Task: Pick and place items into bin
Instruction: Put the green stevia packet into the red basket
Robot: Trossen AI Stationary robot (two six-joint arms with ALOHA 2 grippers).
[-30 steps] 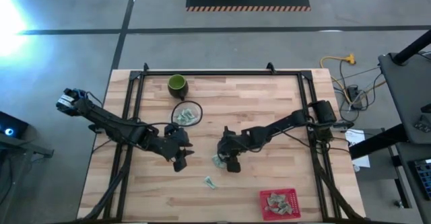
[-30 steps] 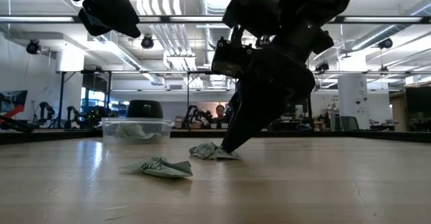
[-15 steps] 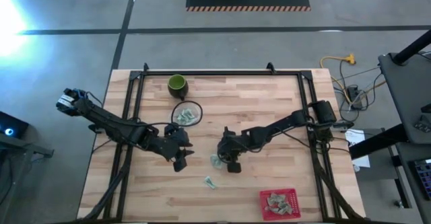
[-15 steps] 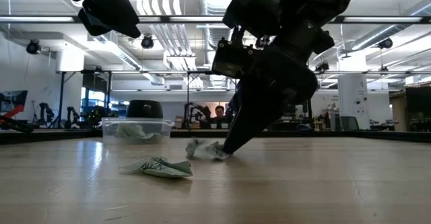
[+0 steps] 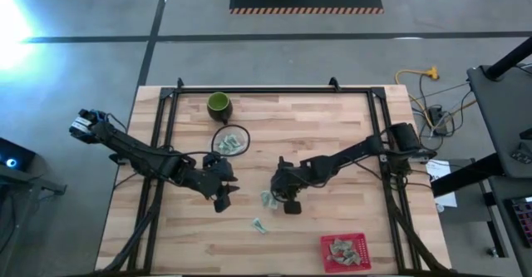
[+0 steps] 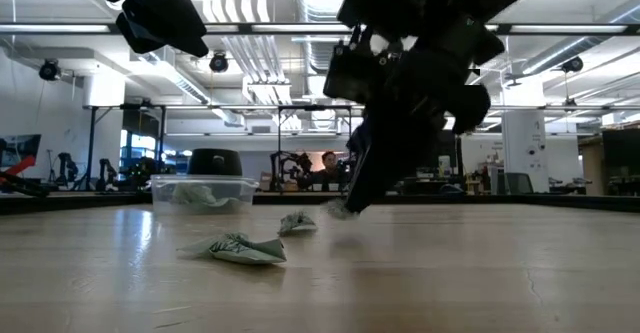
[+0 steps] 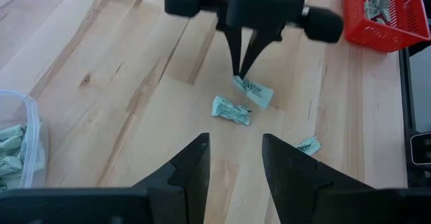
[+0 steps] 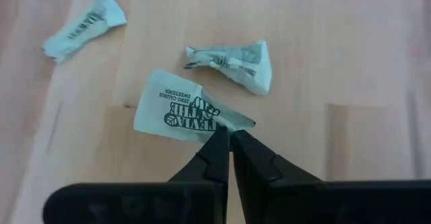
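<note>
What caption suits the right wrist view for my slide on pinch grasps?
Right gripper shut on the corner of a printed packet, with two more packets lying on the wooden table.

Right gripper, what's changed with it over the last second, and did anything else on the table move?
The right gripper has closed on one packet, pinching its corner, and lifted it just off the table; a second ago its fingers stood open around the packets. The second packet beside it stayed down. The left gripper, the loose packet, the red bin, the clear tub and the green cup stayed put.
</note>
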